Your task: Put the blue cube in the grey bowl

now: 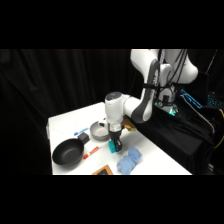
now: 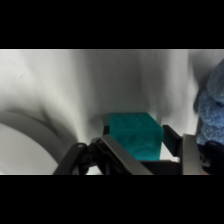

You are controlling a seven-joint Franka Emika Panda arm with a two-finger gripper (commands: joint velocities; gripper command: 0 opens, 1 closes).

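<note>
On the white counter (image 1: pixel 150 150) we see, from left to right, a black pan-like bowl (image 1: pixel 68 152), an orange-red marker (image 1: pixel 90 152) and the grey bowl (image 1: pixel 99 130). The blue cube (image 1: pixel 112 146) sits on the counter at five o'clock from the grey bowl, just beside it. The gripper (image 1: pixel 116 147) is down at the cube, jaws pinching it (image 2: pixel 136 134). A light blue plush toy (image 1: pixel 129 161) lies at five o'clock from the cube.

The blue cube (image 2: pixel 135 136) sits low and just right of centre on the white worktop (image 2: pixel 100 80), between the jaws rising from six o'clock; a light blue plush toy (image 2: pixel 212 107) fills the three o'clock edge; a grey curved rim (image 2: pixel 37 127) arcs at eight o'clock.
</note>
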